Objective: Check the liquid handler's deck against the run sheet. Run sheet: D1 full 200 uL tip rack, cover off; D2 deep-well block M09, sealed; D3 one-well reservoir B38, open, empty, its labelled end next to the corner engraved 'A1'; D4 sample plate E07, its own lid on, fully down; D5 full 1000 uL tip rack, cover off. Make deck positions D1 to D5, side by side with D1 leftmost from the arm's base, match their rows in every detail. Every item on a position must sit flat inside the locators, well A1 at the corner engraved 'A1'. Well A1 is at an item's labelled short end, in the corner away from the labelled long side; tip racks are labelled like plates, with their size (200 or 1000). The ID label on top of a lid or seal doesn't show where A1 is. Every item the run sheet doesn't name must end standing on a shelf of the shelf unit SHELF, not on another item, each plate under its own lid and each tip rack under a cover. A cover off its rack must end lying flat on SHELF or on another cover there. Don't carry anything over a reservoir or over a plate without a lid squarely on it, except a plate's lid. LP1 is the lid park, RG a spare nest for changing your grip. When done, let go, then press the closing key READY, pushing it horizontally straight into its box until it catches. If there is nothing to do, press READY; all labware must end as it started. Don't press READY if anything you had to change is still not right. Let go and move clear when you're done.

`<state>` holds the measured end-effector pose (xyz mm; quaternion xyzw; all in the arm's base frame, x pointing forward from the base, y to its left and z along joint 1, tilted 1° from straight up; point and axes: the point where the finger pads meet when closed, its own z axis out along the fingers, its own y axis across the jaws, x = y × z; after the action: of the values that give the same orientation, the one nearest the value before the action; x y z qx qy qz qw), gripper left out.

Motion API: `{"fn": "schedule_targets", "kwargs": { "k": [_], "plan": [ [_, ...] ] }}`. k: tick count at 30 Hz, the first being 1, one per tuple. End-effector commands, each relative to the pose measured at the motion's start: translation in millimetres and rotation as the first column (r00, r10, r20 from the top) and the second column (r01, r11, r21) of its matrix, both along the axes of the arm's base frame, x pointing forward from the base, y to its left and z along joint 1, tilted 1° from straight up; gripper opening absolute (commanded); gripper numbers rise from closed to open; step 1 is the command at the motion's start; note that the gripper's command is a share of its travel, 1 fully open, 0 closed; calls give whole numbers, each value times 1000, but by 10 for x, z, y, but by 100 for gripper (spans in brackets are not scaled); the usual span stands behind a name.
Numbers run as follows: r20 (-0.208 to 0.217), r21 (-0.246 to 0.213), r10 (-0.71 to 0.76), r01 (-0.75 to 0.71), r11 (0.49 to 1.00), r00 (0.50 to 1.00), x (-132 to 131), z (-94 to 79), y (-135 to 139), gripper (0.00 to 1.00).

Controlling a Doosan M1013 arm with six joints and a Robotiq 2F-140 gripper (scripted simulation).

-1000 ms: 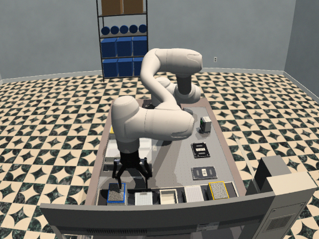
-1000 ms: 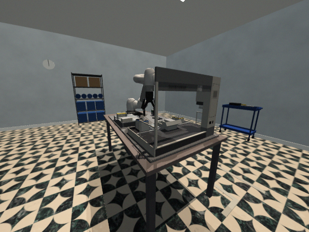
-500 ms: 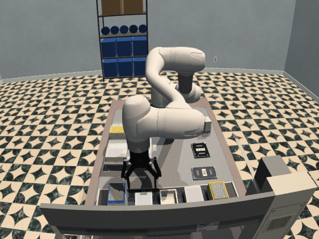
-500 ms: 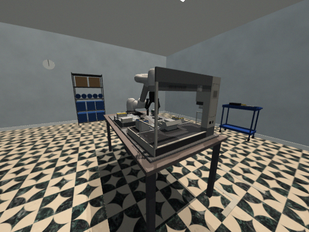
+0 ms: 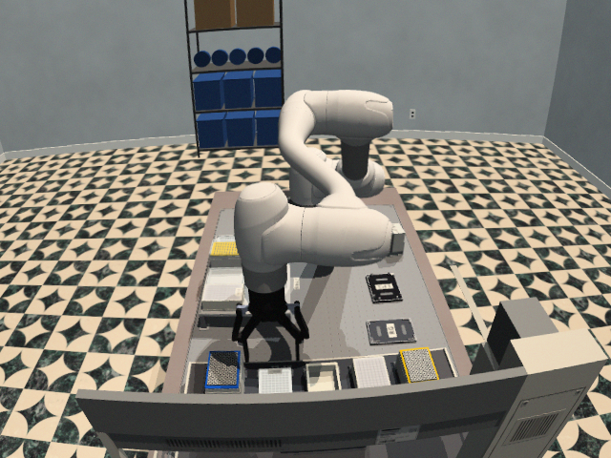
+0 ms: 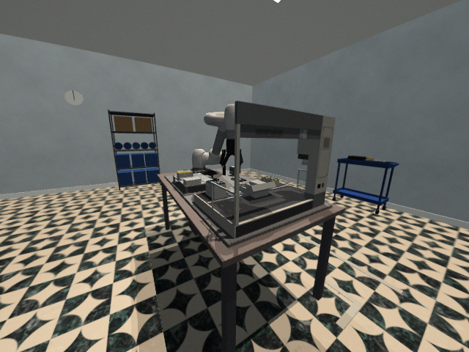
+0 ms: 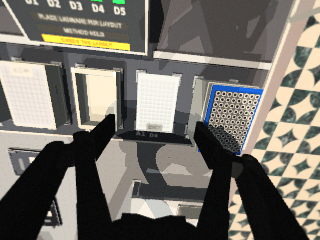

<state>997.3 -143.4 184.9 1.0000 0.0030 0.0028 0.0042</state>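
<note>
My gripper [image 5: 270,339] is open and empty, pointing down a little above the deck row. In the wrist view its fingers frame the white sample plate [image 7: 157,104] at the spot marked D4. Along the row in the top view stand a blue-framed tip rack [image 5: 222,370], that white plate [image 5: 274,380], an open cream reservoir [image 5: 323,376], a white block [image 5: 370,371] and a yellow-framed tip rack [image 5: 418,364]. The wrist view also shows the blue rack [image 7: 233,116], the reservoir [image 7: 96,96] and the white block [image 7: 27,93]. The gripper also shows small in the exterior view [image 6: 226,157].
The low shelf unit at the table's left holds a yellow tip rack [image 5: 224,247] and a pale covered item [image 5: 222,288]. Two dark nests [image 5: 383,287] [image 5: 389,330] lie on the right. The handler's gantry [image 5: 296,408] spans the front edge. A status screen [image 7: 75,25] is beyond the row.
</note>
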Motion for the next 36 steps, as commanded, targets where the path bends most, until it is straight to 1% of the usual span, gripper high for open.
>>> {"fn": "schedule_targets", "kwargs": {
  "k": [1,11,15,17,32,34,36],
  "plan": [
    [2,0,0,0,1000,1000,2,17,1,79],
    [2,0,0,0,1000,1000,2,17,1,79],
    [2,0,0,0,1000,1000,1,16,201,79],
    [2,0,0,0,1000,1000,1,16,201,79],
    [2,0,0,0,1000,1000,-3,10,952,79],
    [2,0,0,0,1000,1000,-3,10,952,79],
    [2,0,0,0,1000,1000,-4,9,1051,79]
  ]
}}
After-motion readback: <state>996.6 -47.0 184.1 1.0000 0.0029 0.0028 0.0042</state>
